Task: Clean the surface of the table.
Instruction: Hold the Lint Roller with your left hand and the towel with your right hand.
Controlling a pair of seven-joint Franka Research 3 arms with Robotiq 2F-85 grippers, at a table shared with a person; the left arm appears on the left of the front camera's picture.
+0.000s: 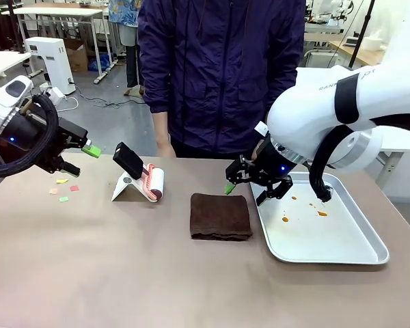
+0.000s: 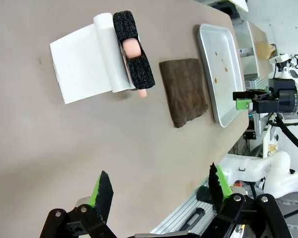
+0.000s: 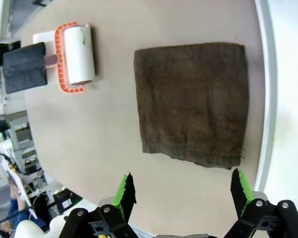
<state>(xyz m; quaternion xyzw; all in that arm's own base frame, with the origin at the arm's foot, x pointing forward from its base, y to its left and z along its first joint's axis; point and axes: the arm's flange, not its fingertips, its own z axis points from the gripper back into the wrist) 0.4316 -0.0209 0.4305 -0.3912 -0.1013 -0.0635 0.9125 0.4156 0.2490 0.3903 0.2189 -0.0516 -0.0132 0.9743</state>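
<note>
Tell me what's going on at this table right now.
Nothing is being held. The right gripper hovers open by the far edge of the folded brown towel, next to the stained metal tray. The left gripper, also open, hangs above the table near some coloured paper scraps. A lint roller rests on its white stand. A person stands at the far side.

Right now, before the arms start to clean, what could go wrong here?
1. The right gripper hangs open above the cloth, close to the tray; a finger may hit the rim.
2. The roller stands near the cloth; a wide wipe may knock it over.
3. The paper scraps are small; wiping may push them off the table.
</note>
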